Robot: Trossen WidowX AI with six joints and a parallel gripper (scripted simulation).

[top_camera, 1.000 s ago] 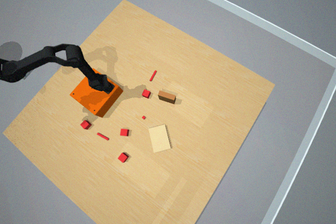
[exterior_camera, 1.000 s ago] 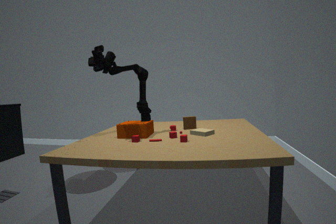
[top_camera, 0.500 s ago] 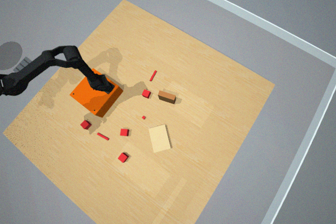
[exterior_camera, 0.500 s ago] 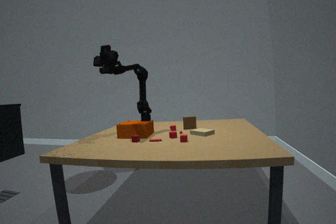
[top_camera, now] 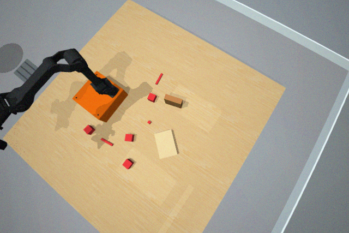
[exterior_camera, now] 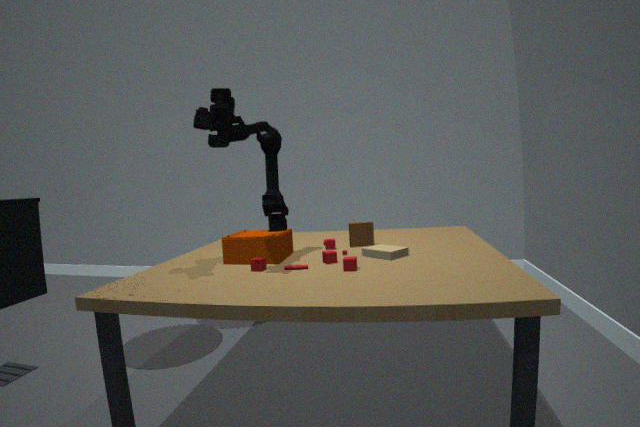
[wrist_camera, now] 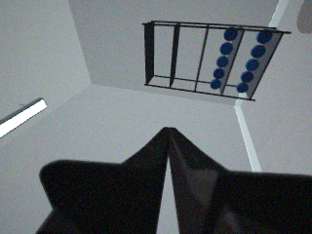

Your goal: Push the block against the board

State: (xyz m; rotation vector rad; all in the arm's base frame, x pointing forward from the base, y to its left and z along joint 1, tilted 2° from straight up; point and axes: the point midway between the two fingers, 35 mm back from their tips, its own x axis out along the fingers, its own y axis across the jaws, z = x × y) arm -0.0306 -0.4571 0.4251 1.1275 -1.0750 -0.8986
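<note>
The square block [top_camera: 173,101] [exterior_camera: 361,234] is brown and stands upright on its thin edge. The board [top_camera: 166,143] [exterior_camera: 383,251] is pale cream and lies flat. The two are clearly apart, with bare table between them, and their sides are not parallel. My gripper [wrist_camera: 169,133] is shut with nothing between the fingertips in the wrist view. It is high above the table, off toward the left edge in the top view and far from both parts. The wrist view shows walls and a shelf frame, not the block or the board.
The arm's orange base box [top_camera: 94,97] [exterior_camera: 245,249] stands on the table [top_camera: 225,154]. Red cubes lie at its right and lower side, one [top_camera: 151,97] close left of the block. A tiny red cube [top_camera: 149,122] and two red sticks [top_camera: 159,78] [top_camera: 107,142] lie nearby.
</note>
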